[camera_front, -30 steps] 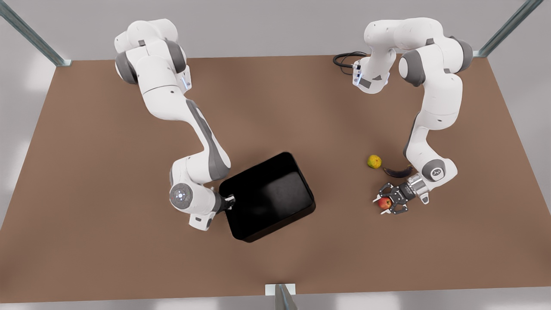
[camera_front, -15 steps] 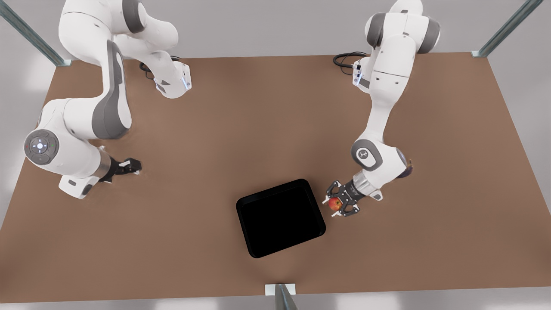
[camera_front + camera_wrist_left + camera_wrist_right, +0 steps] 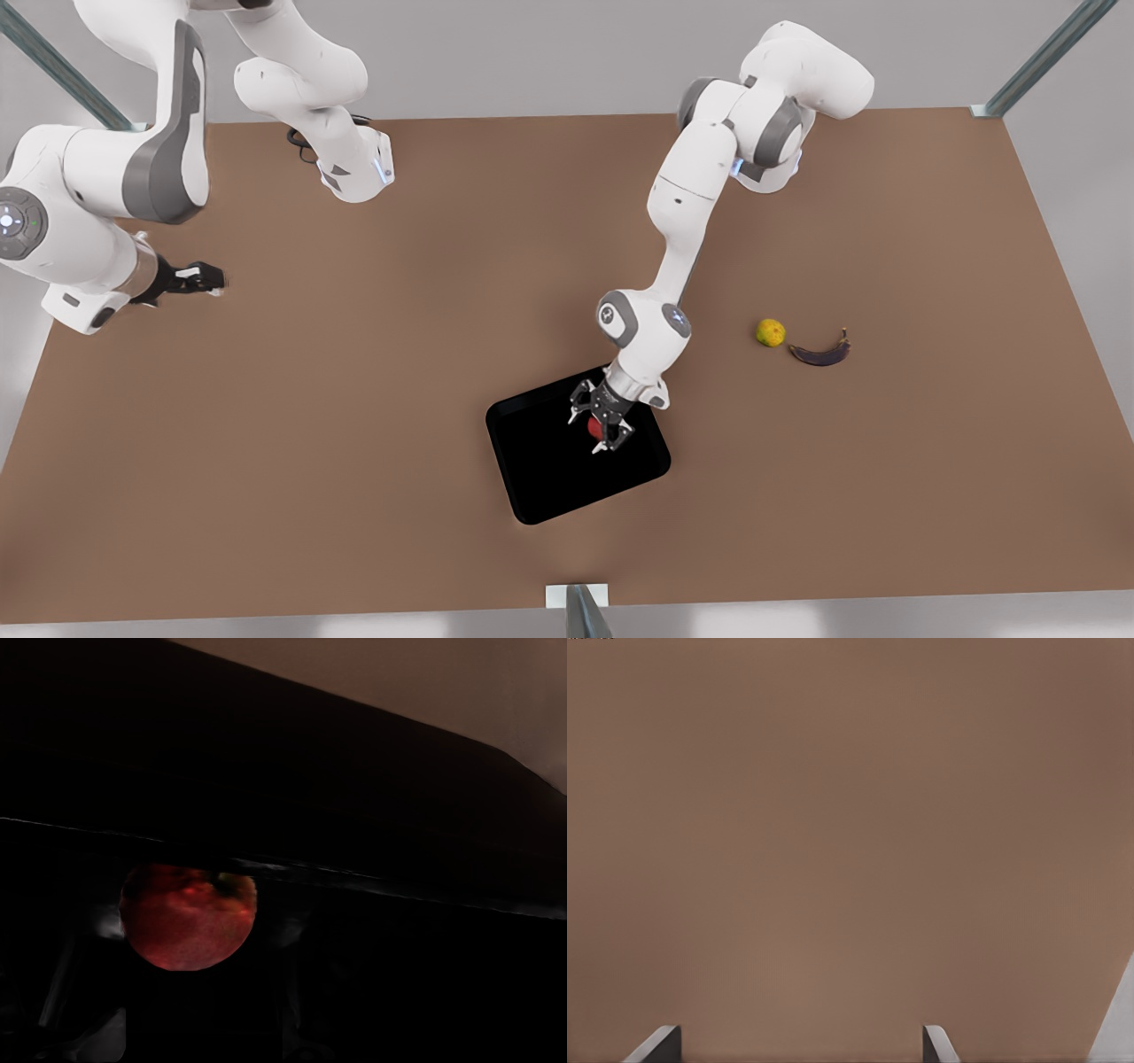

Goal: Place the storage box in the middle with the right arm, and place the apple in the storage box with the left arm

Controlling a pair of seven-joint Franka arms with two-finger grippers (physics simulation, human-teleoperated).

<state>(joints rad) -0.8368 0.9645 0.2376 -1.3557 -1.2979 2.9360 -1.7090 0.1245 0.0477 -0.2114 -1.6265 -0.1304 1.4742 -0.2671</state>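
Your left gripper (image 3: 601,426) hangs over the storage box (image 3: 540,478), its claw fingers closed around the apple (image 3: 595,428). The black box sits near the table's (image 3: 354,443) middle. Your right gripper (image 3: 197,278) waits far off at the box's ten o'clock, fingers spread apart (image 3: 660,1045), holding nothing. A yellow-green fruit (image 3: 770,332) and eggplant (image 3: 820,353) lie at the box's two o'clock.

- apple (image 3: 595,428) mostly hidden between the left gripper (image 3: 601,425) claw links in the front view; whether it touches the storage box (image 3: 540,478) floor can't be told
- left wrist view: box interior too dark, claw links barely readable
- right arm (image 3: 97,177) cut off by the front view's left and top edges
- right wrist view: right gripper fingertips (image 3: 656,1045) cut off at the frame edge
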